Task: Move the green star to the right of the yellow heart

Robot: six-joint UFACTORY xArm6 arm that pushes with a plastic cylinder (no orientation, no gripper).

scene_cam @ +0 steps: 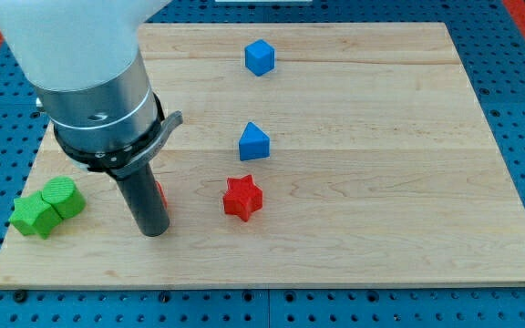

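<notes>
Lowest in view, my tip (156,232) rests on the wooden bench (381,182); no pincer shows. Left of it lie a green star block (32,216) and a green cylinder (61,197), touching. Yellow heart: not visible.

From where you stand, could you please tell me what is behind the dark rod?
A sliver of a red block shows at the rod's right edge, near my tip. Its shape is hidden; the rest is covered. No yellow heart is visible.
</notes>
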